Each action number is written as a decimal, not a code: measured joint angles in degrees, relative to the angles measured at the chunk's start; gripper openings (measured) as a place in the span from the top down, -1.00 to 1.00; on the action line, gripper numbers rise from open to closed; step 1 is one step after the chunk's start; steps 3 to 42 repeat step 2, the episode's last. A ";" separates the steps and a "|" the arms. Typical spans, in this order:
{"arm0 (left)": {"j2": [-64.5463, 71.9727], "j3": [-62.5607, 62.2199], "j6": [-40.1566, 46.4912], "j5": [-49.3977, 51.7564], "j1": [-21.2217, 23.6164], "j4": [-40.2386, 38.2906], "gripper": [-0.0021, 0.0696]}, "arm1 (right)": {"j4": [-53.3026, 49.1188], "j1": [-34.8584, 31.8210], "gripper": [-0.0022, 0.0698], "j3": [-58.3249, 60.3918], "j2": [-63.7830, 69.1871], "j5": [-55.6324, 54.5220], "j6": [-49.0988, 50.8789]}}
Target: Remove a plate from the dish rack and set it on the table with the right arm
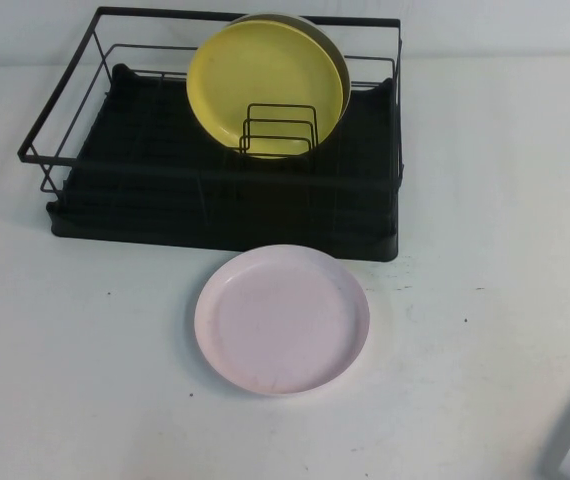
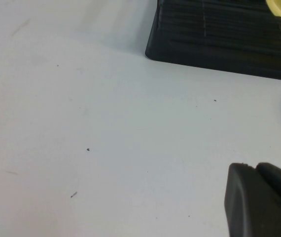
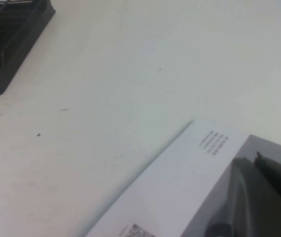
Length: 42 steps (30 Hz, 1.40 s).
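— What are the fingers doing? The left gripper shows only as a black block at the edge of its own wrist view, low over bare table, and it is closed. It holds nothing that I can see.

— And the right gripper?

— Same there: a dark blurred shape in its wrist view, over a white printed sheet lying on the table. It is closed. In the high view neither gripper shows; only that sheet's corner peeks in at about four o'clock.

— Largest thing first, then?

— The large flat white speckled table fills the scene. At twelve o'clock on it sits the rectangular black wire dish rack with its black tray base. Standing upright in the rack, leaning among the small wire dividers, is a round yellow plate, with an olive-grey plate just behind it, only its rim showing.

— And the pink one?

— The round pale pink plate lies flat on the table at six o'clock from the rack, just in front of its tray edge, free of both grippers.
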 joint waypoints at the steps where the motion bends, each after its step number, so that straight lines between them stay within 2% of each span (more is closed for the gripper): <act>1: 0.00 0.00 0.00 0.00 0.00 0.00 0.95 | 0.00 0.00 0.99 0.00 0.00 0.00 0.00; 42: 0.00 0.00 0.00 0.00 0.00 0.00 0.95 | 0.00 0.00 0.99 0.00 0.00 0.00 0.00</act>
